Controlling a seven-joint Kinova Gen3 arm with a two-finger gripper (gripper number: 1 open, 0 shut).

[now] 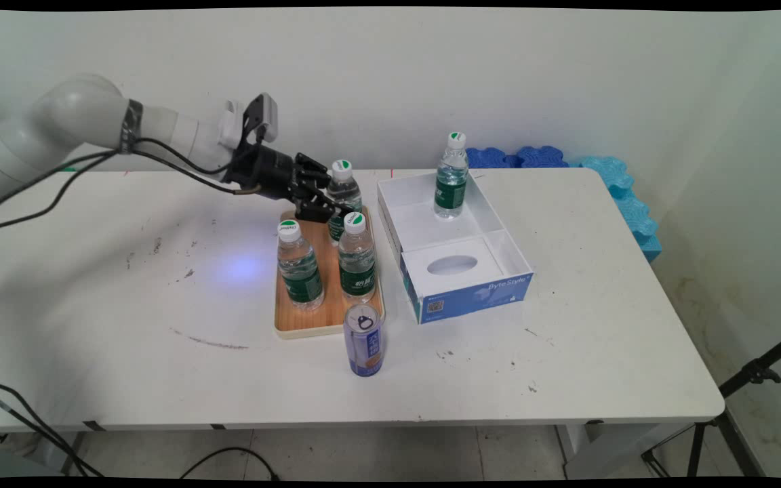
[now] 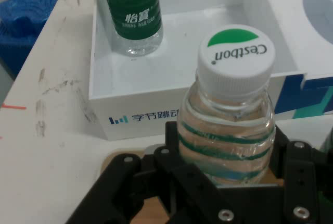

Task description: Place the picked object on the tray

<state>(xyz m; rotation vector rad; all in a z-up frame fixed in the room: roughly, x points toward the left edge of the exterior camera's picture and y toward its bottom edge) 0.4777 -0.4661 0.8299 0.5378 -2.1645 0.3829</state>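
Plastic water bottle (image 2: 229,125) sits betw. my jaws, which are clamped on it, at the far end of the wooden tray (image 1: 293,318) w/ two other bottles (image 1: 299,266), beside the white box (image 1: 458,298).

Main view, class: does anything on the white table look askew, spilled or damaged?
Nothing stands out. All four clear water bottles and the blue can stand upright; the black gripper clasps the far bottle on the wooden tray. Only scuffs mark the table.
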